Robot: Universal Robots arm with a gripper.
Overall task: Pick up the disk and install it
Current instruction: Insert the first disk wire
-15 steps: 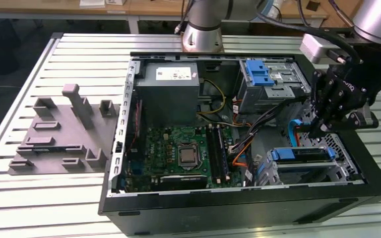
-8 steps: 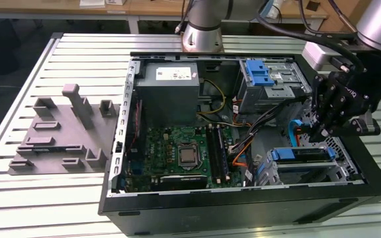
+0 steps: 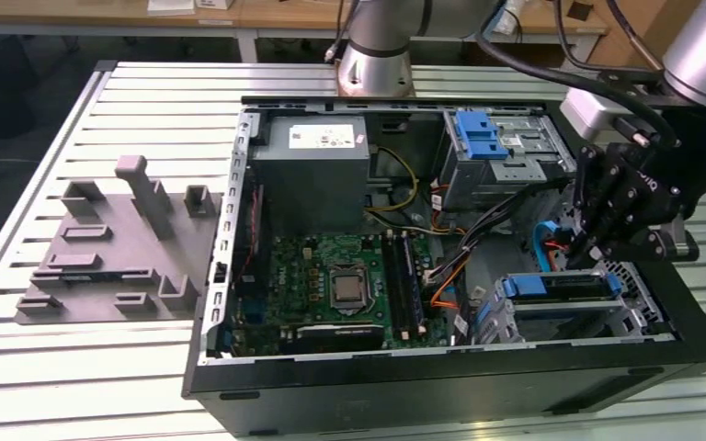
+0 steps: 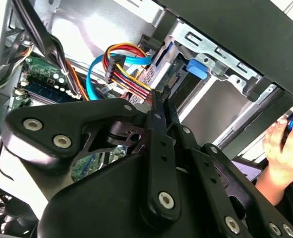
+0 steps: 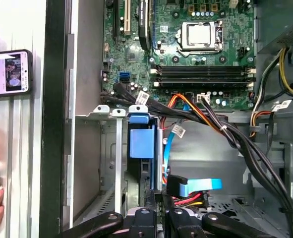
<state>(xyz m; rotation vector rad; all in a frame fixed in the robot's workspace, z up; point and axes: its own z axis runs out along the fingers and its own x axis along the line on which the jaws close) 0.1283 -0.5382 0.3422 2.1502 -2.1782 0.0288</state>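
I hung over the near corner of the open computer case [image 3: 328, 386] on the exterior view's right, my gripper [image 3: 598, 262] lowered into the case just above the drive cage [image 3: 629, 317]. The disk [image 3: 555, 287] sat edge-up in that cage, its blue frame and dark side showing; in the exterior view it lay directly under my jaws, so close that I could not tell whether they touched it. In the first wrist view the disk [image 5: 141, 148] stood upright in its slot between the cage's metal walls, with its blue tab at the end nearest the motherboard [image 5: 186, 49], and my gripper [image 5: 158, 218] was at its other end, in line with its thin edge. My jaws looked drawn close together, the two fingers nearly meeting, though whether they pinched the disk's edge I could not tell. A light blue ribbon cable [image 5: 201, 187] and a bundle of red, orange and yellow wires [image 4: 126, 74] lay just beside my fingers. The case stood on the ribbed metal worktop [image 3: 84, 367], with a grey fixture block [image 3: 120, 248] well apart on the exterior view's left. A person's hand [image 4: 282, 148] rested outside the case, near a phone [image 5: 8, 72] lying on the worktop
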